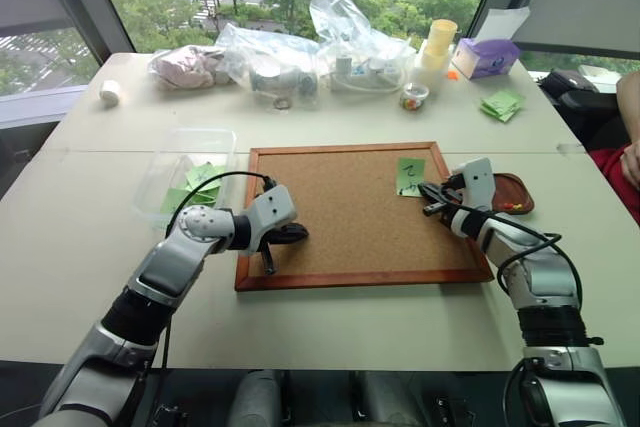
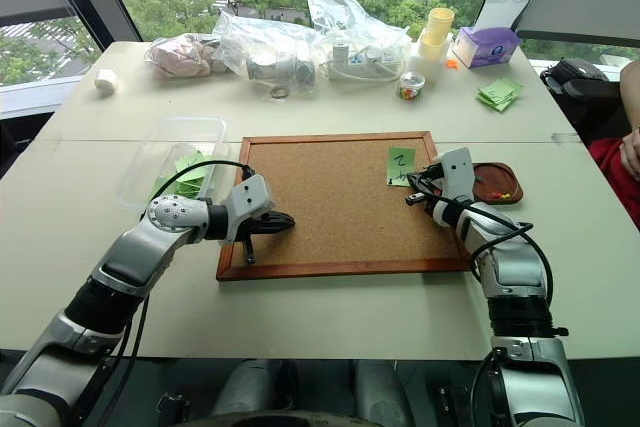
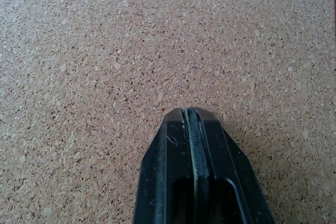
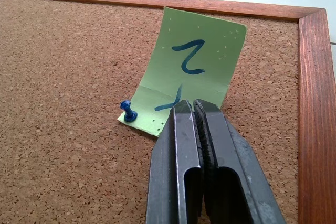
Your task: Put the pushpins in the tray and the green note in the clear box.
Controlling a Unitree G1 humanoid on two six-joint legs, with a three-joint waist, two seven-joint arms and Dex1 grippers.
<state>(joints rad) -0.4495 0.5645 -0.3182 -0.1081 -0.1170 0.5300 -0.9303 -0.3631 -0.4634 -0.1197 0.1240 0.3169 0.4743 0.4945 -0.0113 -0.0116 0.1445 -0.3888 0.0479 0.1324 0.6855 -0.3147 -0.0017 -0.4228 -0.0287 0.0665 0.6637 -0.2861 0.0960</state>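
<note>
The green note point(image 4: 189, 72) with a blue scribble lies on the corkboard point(image 1: 340, 217) near its far right corner. A blue pushpin point(image 4: 127, 111) stands in one lower corner of the note. My right gripper point(image 4: 195, 104) is shut, its tips at the note's lower edge; whether they pinch anything is hidden. The dark oval tray point(image 1: 510, 182) sits just right of the board with small coloured pushpins point(image 1: 512, 205) in it. The clear box point(image 1: 190, 162), left of the board, holds green sheets. My left gripper point(image 3: 188, 111) is shut and empty over the board's left side.
Along the table's far side lie crumpled plastic bags point(image 1: 290, 57), yellow cups point(image 1: 438, 42), a purple tissue box point(image 1: 488, 55), a small jar point(image 1: 413, 97) and a stack of green notes point(image 1: 500, 104). A person's arm point(image 1: 630, 137) is at the right edge.
</note>
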